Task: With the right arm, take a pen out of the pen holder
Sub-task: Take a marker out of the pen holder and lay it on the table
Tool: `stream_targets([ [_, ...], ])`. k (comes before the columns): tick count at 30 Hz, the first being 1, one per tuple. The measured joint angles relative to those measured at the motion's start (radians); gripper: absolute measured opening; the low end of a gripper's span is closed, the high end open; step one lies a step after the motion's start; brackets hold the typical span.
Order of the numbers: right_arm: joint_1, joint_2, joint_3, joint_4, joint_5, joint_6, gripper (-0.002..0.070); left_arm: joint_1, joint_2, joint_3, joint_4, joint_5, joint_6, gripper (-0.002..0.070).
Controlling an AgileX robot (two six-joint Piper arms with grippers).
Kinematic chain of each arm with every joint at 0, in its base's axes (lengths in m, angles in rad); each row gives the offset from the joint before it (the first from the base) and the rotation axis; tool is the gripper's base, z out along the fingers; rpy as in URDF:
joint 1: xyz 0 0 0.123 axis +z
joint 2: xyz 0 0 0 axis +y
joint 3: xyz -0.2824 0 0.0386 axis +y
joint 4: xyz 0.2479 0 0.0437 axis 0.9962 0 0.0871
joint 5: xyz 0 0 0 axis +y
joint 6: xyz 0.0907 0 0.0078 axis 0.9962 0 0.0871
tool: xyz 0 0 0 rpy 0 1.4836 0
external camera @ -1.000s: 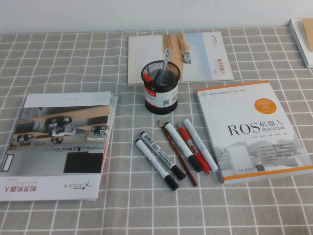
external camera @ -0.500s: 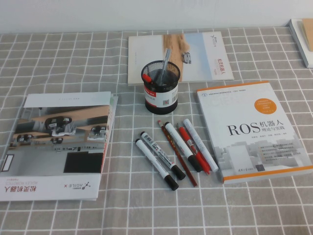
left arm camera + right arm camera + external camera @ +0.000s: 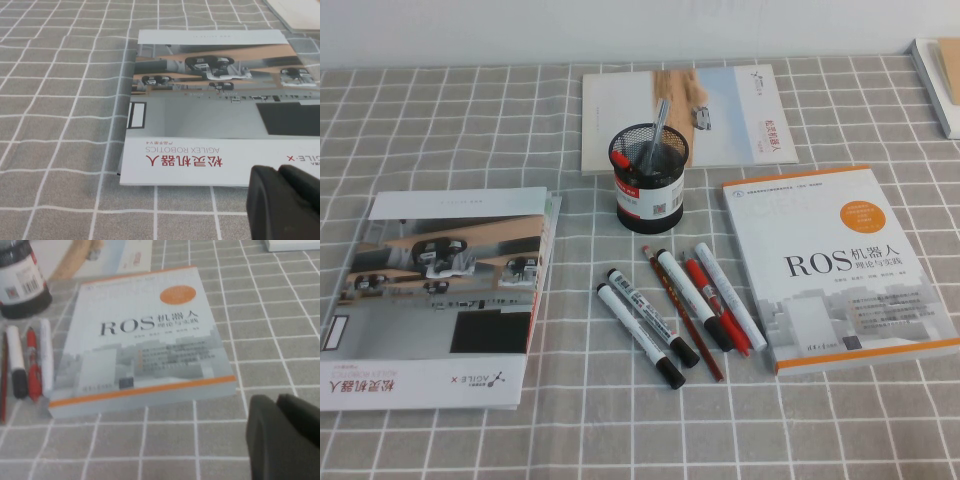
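Note:
A black mesh pen holder (image 3: 650, 180) stands mid-table with a red-capped pen and a clear pen (image 3: 658, 125) in it. The right wrist view shows only its lower part (image 3: 22, 280). Several markers and pens (image 3: 680, 310) lie loose in front of it, and some of these loose pens (image 3: 30, 360) show in the right wrist view. My right gripper (image 3: 276, 401) is shut and empty, low over the cloth near the ROS book's front corner. My left gripper (image 3: 277, 172) is shut and empty by the booklet's near edge. Neither arm shows in the high view.
A ROS book (image 3: 840, 265) lies right of the loose pens. A large booklet (image 3: 440, 290) lies at the left and another booklet (image 3: 690, 115) behind the holder. A white tray edge (image 3: 940, 80) sits at the far right. A grey checked cloth covers the table.

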Motion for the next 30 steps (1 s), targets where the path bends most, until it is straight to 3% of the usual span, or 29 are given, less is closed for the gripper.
stream_targets([
  [12,0.0,0.0,0.0,0.495,-0.169,0.0,-0.0012,0.0,0.0,0.0,0.0,0.0,0.0,-0.0005],
  [30,0.0,0.0,0.0,0.55,-0.139,-0.027,-0.0012,0.0,0.0,0.0,0.0,0.0,0.0,-0.0005],
])
